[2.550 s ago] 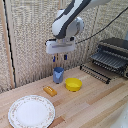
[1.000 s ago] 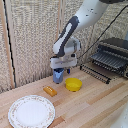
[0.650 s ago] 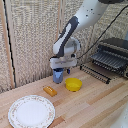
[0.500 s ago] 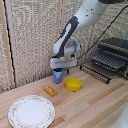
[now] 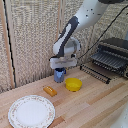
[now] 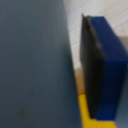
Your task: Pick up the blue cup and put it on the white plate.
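The gripper (image 5: 60, 71) is down over the cobalt cup (image 5: 60, 76), which stands upright on the wooden table (image 5: 95, 105); the white-grey block is just above the cup's rim, and the blue wall shows beneath it. In the wrist view a blue-tipped finger (image 6: 102, 70) fills one side of the picture and a broad blurred blue-grey surface fills the other, very close to the lens; whether that surface is the cup's wall I cannot tell. The fingers seem to straddle the cup, yet whether they press on it or stand just apart from it cannot be told from either view. Just beside the fingers, toward the exterior view's right, sits a yellow bowl (image 5: 73, 84), near the cup but not touching it; a strip of yellow (image 6: 87, 110) shows past the finger in the wrist view as well. An orange block (image 5: 49, 91) lies on the table nearer the camera than the fingers; the alabaster dining ware (image 5: 16, 107) lies well apart from them, toward the exterior view's left. A dark wire rack (image 5: 107, 57) stands well off toward the exterior view's right.
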### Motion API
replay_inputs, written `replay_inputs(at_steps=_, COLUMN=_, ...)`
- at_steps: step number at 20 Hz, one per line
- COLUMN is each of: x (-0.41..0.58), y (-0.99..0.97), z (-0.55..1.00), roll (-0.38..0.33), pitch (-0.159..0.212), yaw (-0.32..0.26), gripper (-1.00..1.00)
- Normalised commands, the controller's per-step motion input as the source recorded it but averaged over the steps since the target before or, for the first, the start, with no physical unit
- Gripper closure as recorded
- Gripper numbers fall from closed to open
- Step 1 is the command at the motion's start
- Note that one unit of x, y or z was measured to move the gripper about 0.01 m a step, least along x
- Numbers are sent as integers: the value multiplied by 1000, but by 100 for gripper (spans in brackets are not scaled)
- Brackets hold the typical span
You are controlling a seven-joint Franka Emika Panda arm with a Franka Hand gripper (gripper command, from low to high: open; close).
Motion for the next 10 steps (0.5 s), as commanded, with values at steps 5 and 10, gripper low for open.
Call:
replay_inputs(at_steps=5, x=2, y=109, z=699, roll=62, pitch=90, yaw=-71, gripper=100)
replay_inputs(at_steps=10, x=113, y=197, z=919, roll=48, pitch=87, yaw=-5, gripper=100)
